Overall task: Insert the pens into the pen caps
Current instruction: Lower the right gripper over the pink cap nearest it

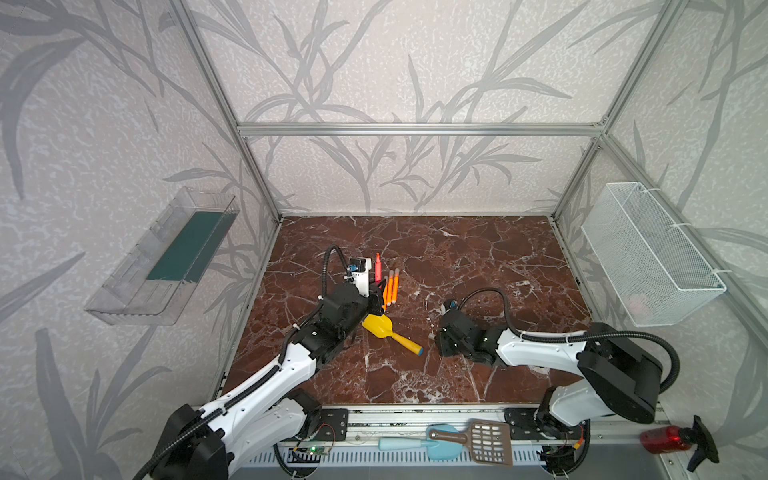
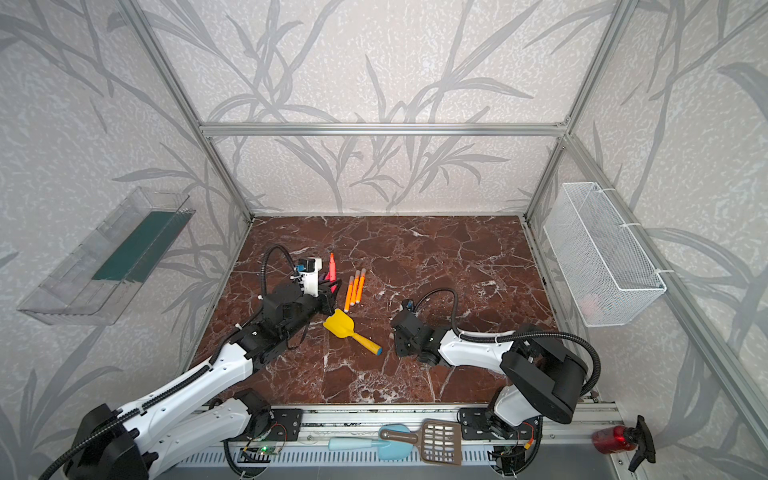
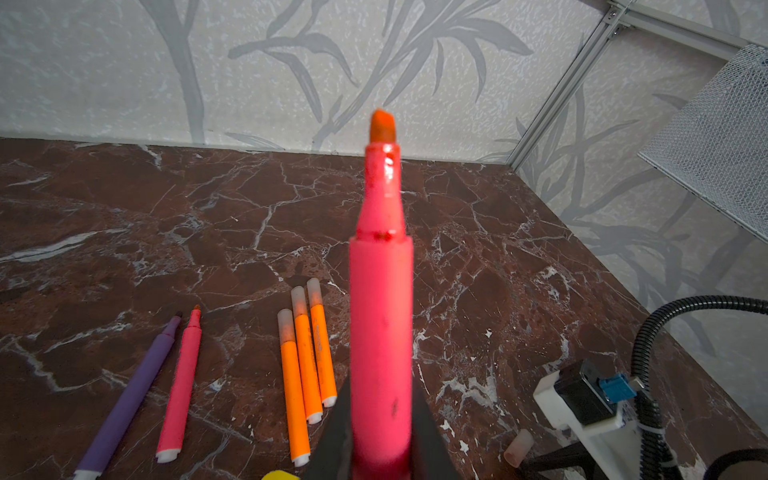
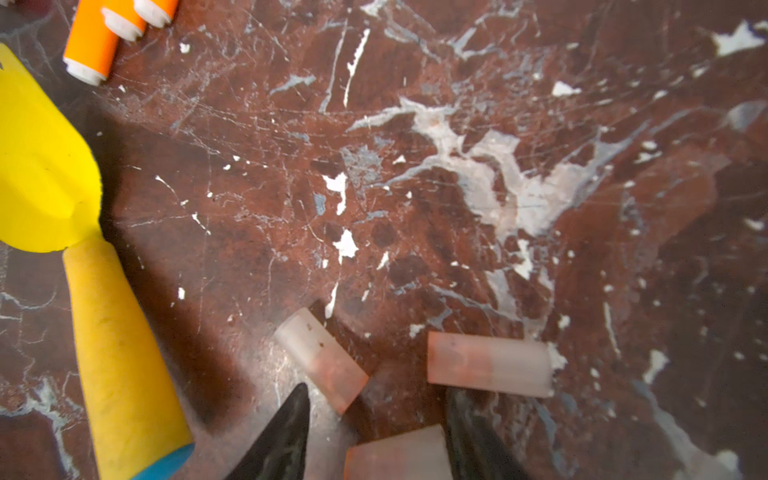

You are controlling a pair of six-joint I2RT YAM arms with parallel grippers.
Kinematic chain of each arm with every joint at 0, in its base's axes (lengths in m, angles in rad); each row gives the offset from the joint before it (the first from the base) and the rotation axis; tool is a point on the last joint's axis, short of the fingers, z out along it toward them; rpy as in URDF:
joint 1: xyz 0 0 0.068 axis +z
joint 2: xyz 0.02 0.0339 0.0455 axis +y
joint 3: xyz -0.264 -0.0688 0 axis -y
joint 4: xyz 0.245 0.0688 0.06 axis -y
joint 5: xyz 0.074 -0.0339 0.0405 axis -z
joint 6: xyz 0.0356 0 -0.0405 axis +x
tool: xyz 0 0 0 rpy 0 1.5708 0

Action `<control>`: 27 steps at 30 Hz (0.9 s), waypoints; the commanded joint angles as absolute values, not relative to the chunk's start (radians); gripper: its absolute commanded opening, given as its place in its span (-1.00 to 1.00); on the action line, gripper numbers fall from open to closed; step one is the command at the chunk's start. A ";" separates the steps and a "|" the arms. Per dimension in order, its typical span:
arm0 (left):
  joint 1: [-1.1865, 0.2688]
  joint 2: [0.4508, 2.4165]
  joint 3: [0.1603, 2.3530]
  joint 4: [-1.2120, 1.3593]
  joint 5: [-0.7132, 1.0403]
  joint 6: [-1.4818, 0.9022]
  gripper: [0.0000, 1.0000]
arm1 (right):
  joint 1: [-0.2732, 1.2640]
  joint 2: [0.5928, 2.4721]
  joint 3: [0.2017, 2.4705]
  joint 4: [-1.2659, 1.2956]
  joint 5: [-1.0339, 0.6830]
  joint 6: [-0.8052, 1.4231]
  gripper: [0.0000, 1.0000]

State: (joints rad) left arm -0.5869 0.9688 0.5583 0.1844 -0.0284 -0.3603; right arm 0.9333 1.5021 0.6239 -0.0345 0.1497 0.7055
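Three caps (image 4: 490,363) crowd your right hand (image 4: 376,390), spread around the nearest cap (image 4: 395,453); closing may grab it crooked or knock the others. Your left hand (image 3: 381,415) pinches a pink pen (image 3: 380,311).

Three capped pens (image 1: 390,289) side by side, toy shovel (image 1: 375,324) just before them, loose caps (image 4: 489,364) right of the shovel

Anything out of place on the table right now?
Yes: a yellow plastic toy shovel with a blue-tipped handle lies on the brown marble table, beside the three capped orange pens. It has no part in capping.
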 commanded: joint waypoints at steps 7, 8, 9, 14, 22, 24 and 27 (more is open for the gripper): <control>-0.586 0.971 0.568 0.178 -0.026 -0.364 -1.00 | 0.974 1.525 0.659 -0.049 0.121 0.690 -0.01; -0.587 0.971 0.569 0.175 -0.026 -0.364 -1.00 | 0.975 1.521 0.657 -0.052 0.121 0.689 -0.01; -0.587 0.970 0.569 0.175 -0.025 -0.364 -1.00 | 0.976 1.515 0.655 -0.053 0.121 0.689 -0.01; -0.587 0.968 0.569 0.175 -0.021 -0.365 -1.00 | 0.991 1.468 0.651 -0.105 0.179 0.699 -0.03; -0.587 0.963 0.569 0.174 -0.017 -0.366 -1.00 | 1.003 1.450 0.646 -0.197 0.270 0.730 0.16; -0.587 0.963 0.569 0.175 -0.018 -0.367 -1.00 | 1.009 1.466 0.651 -0.191 0.263 0.725 0.22; -0.587 0.966 0.569 0.175 -0.017 -0.367 -1.00 | 1.017 1.492 0.668 -0.183 0.250 0.714 0.29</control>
